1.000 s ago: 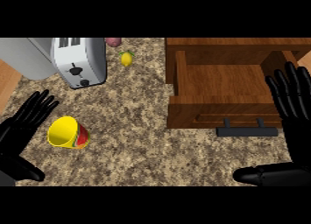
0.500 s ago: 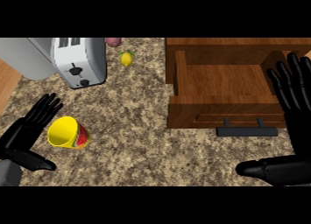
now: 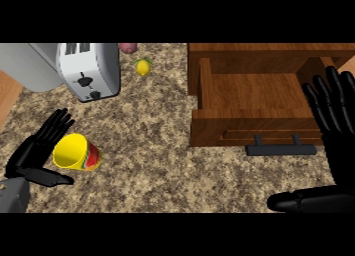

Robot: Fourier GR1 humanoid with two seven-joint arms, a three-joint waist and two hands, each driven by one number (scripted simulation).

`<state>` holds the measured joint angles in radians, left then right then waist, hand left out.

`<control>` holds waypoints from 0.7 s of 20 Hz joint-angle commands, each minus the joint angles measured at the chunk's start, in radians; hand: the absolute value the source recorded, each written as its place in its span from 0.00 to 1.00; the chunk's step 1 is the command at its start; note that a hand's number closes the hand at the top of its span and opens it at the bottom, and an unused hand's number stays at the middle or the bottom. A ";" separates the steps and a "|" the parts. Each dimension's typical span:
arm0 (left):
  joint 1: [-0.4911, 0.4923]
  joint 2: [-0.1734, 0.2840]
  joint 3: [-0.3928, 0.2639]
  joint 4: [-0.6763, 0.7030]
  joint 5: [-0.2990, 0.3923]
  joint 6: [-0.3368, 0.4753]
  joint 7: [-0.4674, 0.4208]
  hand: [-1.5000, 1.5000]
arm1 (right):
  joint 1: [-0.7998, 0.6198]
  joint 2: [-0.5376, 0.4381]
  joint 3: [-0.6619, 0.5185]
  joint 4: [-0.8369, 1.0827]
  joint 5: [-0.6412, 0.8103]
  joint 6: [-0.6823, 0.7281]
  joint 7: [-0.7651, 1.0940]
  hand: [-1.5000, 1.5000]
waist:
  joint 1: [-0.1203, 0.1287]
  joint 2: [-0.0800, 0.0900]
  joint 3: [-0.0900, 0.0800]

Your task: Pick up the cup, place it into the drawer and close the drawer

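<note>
A yellow cup [image 3: 74, 152] with a red and green side stands upright on the granite counter at the lower left, its mouth facing up. My left hand [image 3: 34, 154] is open right beside it on its left, fingers straight and thumb reaching under the cup, touching or nearly touching it. The wooden drawer [image 3: 250, 95] stands pulled open at the right, empty inside, with a black handle [image 3: 280, 149] at its front. My right hand [image 3: 341, 117] is open with fingers straight up along the drawer's right edge, its thumb low at the bottom right.
A silver toaster [image 3: 88, 70] stands at the upper left. A small yellow lemon [image 3: 143, 67] and a purplish item [image 3: 127, 48] lie to the right of it near the counter's back. Wooden flooring shows past the counter's left edge.
My left hand has moved right and up toward the cup, closing in on its left side. The right hand shifted slightly inward and down. Cup and drawer stayed put.
</note>
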<state>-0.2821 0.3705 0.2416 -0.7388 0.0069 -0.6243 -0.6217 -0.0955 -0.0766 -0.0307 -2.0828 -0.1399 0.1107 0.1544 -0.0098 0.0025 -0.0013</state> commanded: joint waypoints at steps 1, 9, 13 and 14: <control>-0.040 0.005 -0.010 0.165 -0.045 -0.052 -0.196 0.00 | 0.002 -0.007 -0.007 -0.021 -0.016 0.005 0.022 0.00 | -0.005 0.002 -0.001; -0.088 0.053 -0.046 0.292 -0.081 -0.054 -0.311 0.00 | -0.027 -0.007 0.014 -0.019 -0.004 -0.001 0.055 0.00 | -0.009 0.005 -0.002; -0.092 0.015 -0.080 0.319 -0.098 -0.024 -0.314 0.00 | 0.007 -0.020 -0.026 0.026 -0.032 0.036 -0.015 0.00 | -0.007 0.003 -0.001; -0.102 -0.001 -0.084 0.269 -0.083 -0.019 -0.280 0.00 | -0.027 -0.004 0.007 0.013 0.017 -0.006 0.026 0.00 | 0.001 0.000 0.000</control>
<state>-0.3720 0.3837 0.1750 -0.4756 -0.0733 -0.5346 -0.7995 -0.1152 -0.0839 -0.0322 -2.0752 -0.1439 0.1160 0.1739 -0.0146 0.0052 -0.0022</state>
